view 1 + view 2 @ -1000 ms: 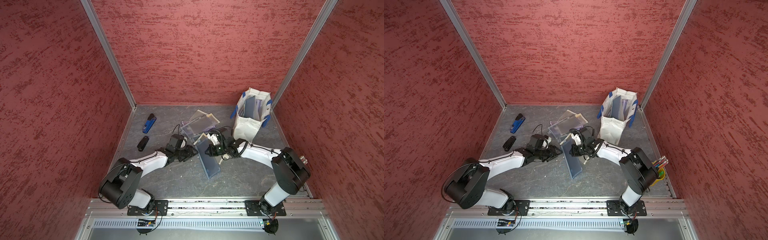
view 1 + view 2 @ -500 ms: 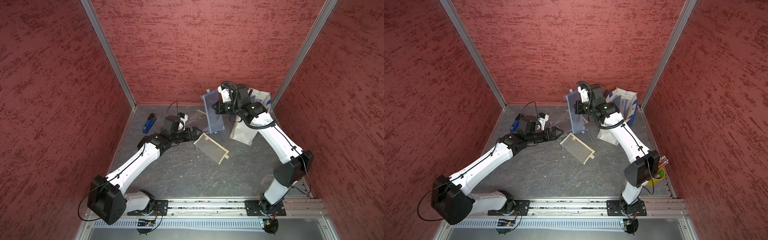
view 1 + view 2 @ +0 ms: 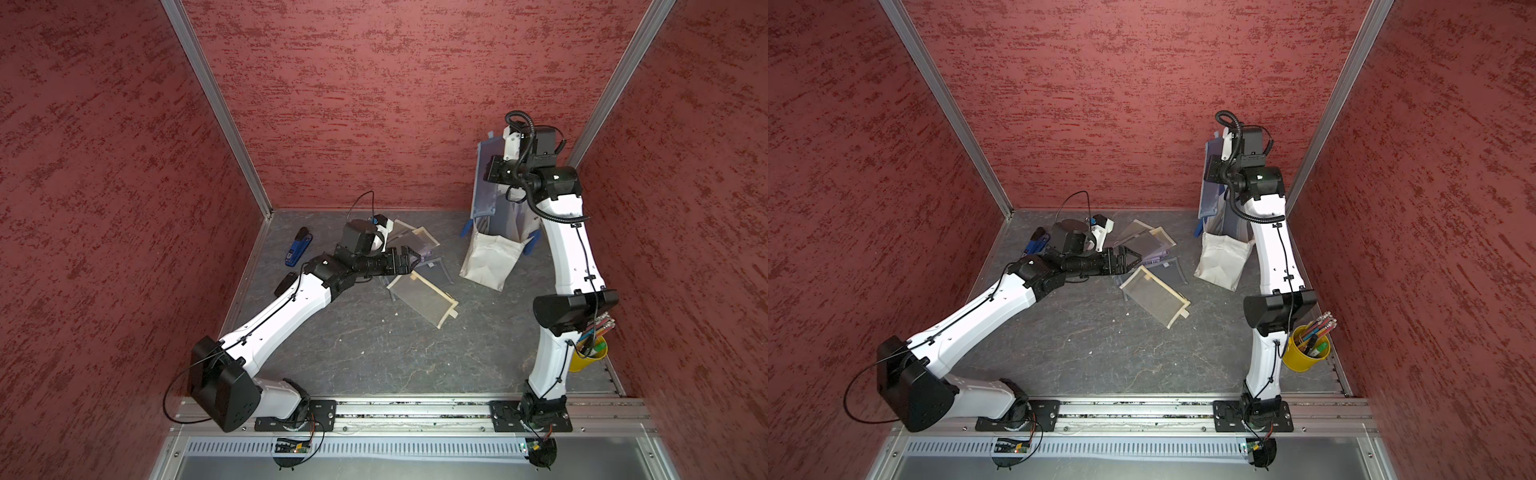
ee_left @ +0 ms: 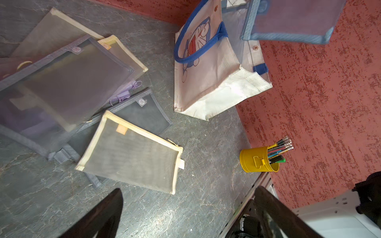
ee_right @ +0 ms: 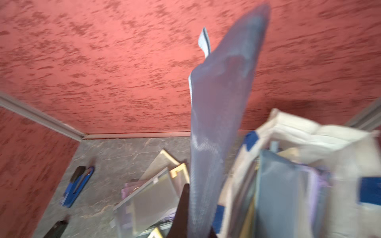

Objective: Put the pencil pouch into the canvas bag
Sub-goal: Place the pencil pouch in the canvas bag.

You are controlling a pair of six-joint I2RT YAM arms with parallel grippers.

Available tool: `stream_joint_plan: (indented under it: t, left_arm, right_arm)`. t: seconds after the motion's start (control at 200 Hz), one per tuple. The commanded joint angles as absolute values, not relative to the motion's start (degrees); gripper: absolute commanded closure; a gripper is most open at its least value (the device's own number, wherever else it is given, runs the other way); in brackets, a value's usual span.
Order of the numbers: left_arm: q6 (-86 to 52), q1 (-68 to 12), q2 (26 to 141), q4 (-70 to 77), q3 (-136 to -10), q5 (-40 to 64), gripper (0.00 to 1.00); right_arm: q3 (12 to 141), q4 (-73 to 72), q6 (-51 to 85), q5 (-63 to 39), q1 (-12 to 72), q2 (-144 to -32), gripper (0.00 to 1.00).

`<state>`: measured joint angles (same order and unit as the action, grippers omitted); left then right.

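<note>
While the right claw (image 3: 491, 176) is clamped on the blue mesh pencil pouch (image 3: 484, 195), the pouch stands on end in the air, right over the open mouth of the canvas bag (image 3: 490, 257) at the back right of the bench (image 3: 374, 353). Can't tell if its low edge touches the rim. Right wrist view is blurred: the pouch (image 5: 216, 123) runs out past one dark finger (image 5: 182, 212), and the bag (image 5: 309, 131) sits beside it with other pouches inside. Left claw (image 3: 413, 259) gapes wide, holds nothing and hovers by the loose pouch pile (image 4: 68, 82), well apart from the held pouch.

Versus a second ago: both arms were low mid-bench with the pouch between the claws. Half a second ago the right claw had it raised left of the bag; now it is over the bag. Left claw has opened up. Cream-trimmed pouch (image 3: 422, 297) lies where it lay half a second ago.

Counts:
- two arms
- one canvas bag
- one held pouch
- at least five loose pouches overlapping on the bench
- several pouches in the bag, number unclear
- one yellow cup of pencils (image 3: 1304, 353)
- one blue stapler (image 3: 298, 247)
- one small black object (image 3: 284, 284)
</note>
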<state>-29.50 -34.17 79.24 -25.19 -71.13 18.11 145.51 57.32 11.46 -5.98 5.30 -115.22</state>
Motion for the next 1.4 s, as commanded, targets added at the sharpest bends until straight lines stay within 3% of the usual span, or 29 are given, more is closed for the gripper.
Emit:
stream_joint_plan:
  t: [0.0, 0.576, 1.097, 1.393]
  left_arm:
    - [-29.10, -34.72, 79.64, -24.99, -72.11, 17.87, 0.01]
    - [-31.73, -35.07, 80.33, -23.42, -70.31, 18.46, 0.00]
    - [-31.47, -34.45, 81.04, -22.94, -70.31, 18.03, 0.01]
    - [-32.17, -33.93, 79.74, -21.80, -67.33, 18.41, 0.00]
  right_arm:
    - [146.90, 60.20, 8.44, -3.65, 1.56, -115.10, 1.00]
    - [119.86, 46.21, 5.73, -4.42, -1.06, -114.50, 1.00]
    - [116.89, 44.55, 9.30, -2.36, -1.72, -117.13, 1.00]
    - [117.62, 46.32, 8.31, 0.08, -1.24, -108.65, 0.55]
